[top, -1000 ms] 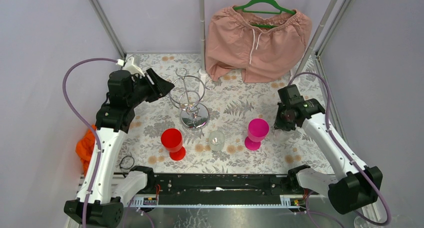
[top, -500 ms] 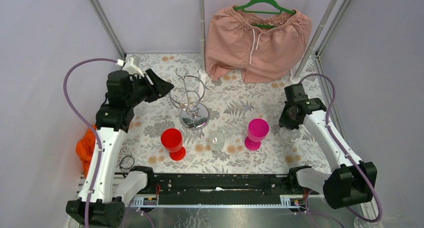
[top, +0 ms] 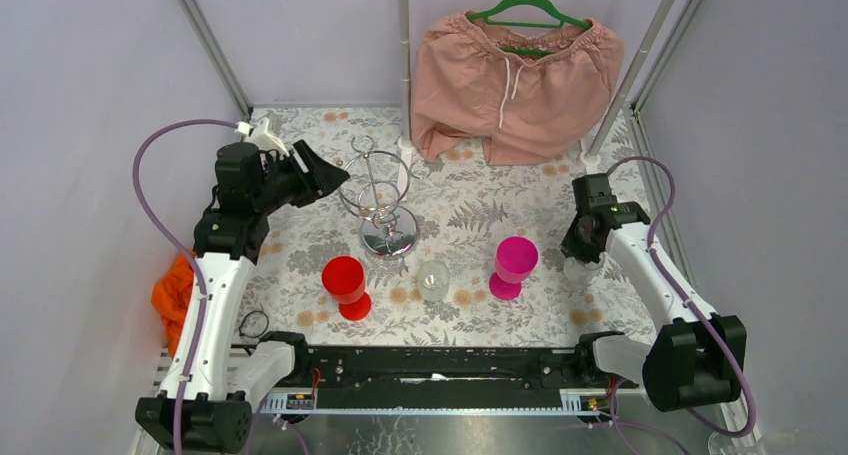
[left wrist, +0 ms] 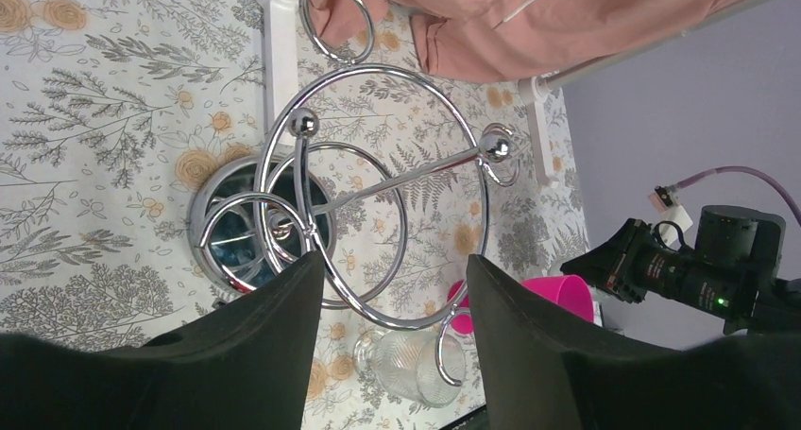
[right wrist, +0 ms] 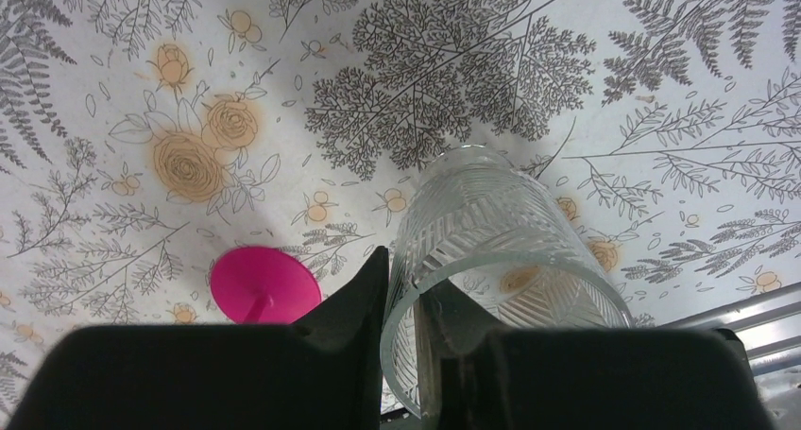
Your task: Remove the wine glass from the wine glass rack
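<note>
The chrome wine glass rack (top: 380, 200) stands mid-table; I see no glass hanging on its hooks. My left gripper (top: 318, 170) is open and empty, level with the rack's ring (left wrist: 378, 194) on its left side, which shows between my fingers (left wrist: 392, 265). My right gripper (top: 583, 250) is shut on the rim of a clear ribbed wine glass (right wrist: 491, 213), one finger inside and one outside, low over the table at the right. A second clear glass (top: 433, 278) stands in front of the rack. A pink glass (top: 514, 265) and a red glass (top: 345, 283) stand nearby.
Pink shorts on a green hanger (top: 515, 85) hang at the back. An orange cloth (top: 170, 295) lies off the left table edge. Metal frame posts stand at the back corners. The pink glass's foot (right wrist: 263, 283) is just left of my right fingers.
My right gripper has moved right and slightly nearer with the clear glass, away from the pink glass. The left arm has barely moved.
</note>
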{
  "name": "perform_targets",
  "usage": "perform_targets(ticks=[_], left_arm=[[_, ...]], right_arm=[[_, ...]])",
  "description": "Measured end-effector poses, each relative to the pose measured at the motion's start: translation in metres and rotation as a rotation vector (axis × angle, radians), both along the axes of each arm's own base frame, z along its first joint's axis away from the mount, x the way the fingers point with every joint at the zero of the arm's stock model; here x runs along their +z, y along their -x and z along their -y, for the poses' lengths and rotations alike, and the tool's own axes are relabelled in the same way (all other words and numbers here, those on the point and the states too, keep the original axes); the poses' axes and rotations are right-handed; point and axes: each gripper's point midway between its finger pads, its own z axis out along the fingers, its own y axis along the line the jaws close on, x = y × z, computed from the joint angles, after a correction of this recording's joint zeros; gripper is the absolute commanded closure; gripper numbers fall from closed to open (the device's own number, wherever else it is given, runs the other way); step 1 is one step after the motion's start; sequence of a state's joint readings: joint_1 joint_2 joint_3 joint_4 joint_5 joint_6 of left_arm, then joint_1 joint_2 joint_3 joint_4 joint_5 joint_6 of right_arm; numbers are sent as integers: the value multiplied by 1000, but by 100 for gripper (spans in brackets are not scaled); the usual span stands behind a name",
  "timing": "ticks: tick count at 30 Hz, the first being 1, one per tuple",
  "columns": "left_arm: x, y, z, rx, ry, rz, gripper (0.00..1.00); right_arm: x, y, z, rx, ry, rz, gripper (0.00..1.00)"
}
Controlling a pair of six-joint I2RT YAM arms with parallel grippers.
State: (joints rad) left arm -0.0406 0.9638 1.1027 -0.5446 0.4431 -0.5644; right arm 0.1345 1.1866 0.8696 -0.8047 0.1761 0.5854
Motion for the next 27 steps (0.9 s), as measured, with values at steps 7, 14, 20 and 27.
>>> perform_targets(ticks=[7, 14, 20, 27], left_arm=[[-7, -1, -3, 2, 2, -10, 35], [-10, -1, -3, -2, 5, -13, 35], [-10, -1, -4, -1, 6, -14, 34], [-10, -1, -4, -2, 7, -14, 34]], right_arm=[[-13, 2, 6, -24, 27, -2, 100], [-16, -3, 7, -42, 25, 42, 100], [-16, -5, 6, -46, 19, 71, 100], [-15, -3, 6, -53, 10, 84, 84]])
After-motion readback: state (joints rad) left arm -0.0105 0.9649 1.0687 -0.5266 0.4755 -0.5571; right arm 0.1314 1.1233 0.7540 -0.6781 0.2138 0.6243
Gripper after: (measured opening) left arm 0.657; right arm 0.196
